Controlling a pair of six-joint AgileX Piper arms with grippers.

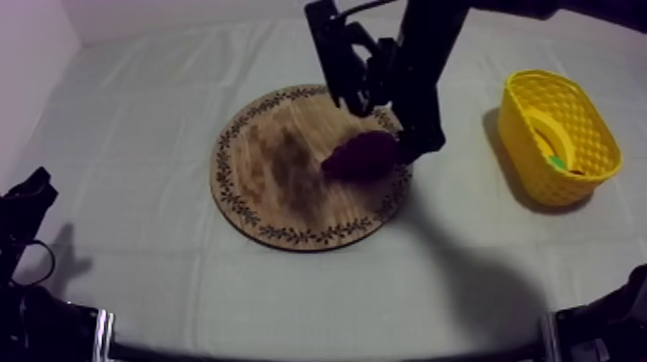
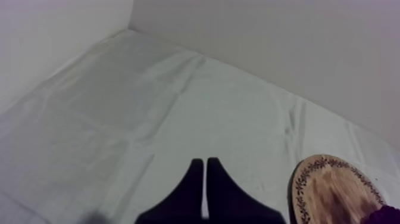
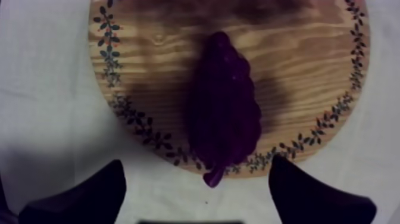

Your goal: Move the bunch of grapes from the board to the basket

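A dark purple bunch of grapes (image 1: pixel 361 154) lies on the right part of the round wooden board (image 1: pixel 274 173), stem end at the patterned rim. My right arm comes in from the upper right, and my right gripper (image 1: pixel 412 144) hangs just over the grapes. In the right wrist view its black fingers (image 3: pixel 89 196) stand wide apart, open, with the grapes (image 3: pixel 223 107) lying on the board (image 3: pixel 297 65) between and beyond them. My left gripper (image 1: pixel 24 197) rests low at the left; its fingers (image 2: pixel 205 164) lie together as a wedge, shut on nothing.
The yellow basket (image 1: pixel 578 116) stands at the right of the table, apart from the board, with something yellow and green (image 1: pixel 551 144) inside. Bare cloth lies between board and basket. The board's rim (image 2: pixel 300 179) and a bit of the grapes (image 2: pixel 387 214) show beside my left gripper.
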